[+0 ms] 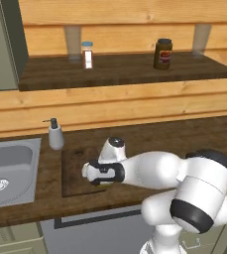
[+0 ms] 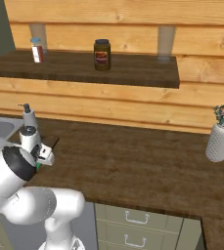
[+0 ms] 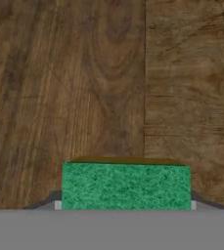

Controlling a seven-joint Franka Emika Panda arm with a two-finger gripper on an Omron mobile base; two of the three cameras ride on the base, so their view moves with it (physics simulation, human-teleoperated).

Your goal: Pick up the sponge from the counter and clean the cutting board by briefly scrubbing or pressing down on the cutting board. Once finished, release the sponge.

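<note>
Sponge (image 3: 126,186) sat green side up between the jaws in the hand view, at 6 o'clock of that shot, lying on the dark cutting board (image 3: 64,88). Finger tips (image 3: 57,204) showed right at both ends of it, but honestly I couldn't tell if they were pinching it or had just let go. From the left base camera the arm was bent low over the board (image 1: 73,176) on the surface (image 1: 184,136), with a soap dispenser (image 1: 55,135) at about 11 o'clock of the board and the sink (image 1: 11,168) at its 9. Shelf (image 2: 84,68) above had a dark jar (image 2: 102,54), and a vase with flowers (image 2: 220,139) stood far off at 3 o'clock.
</note>
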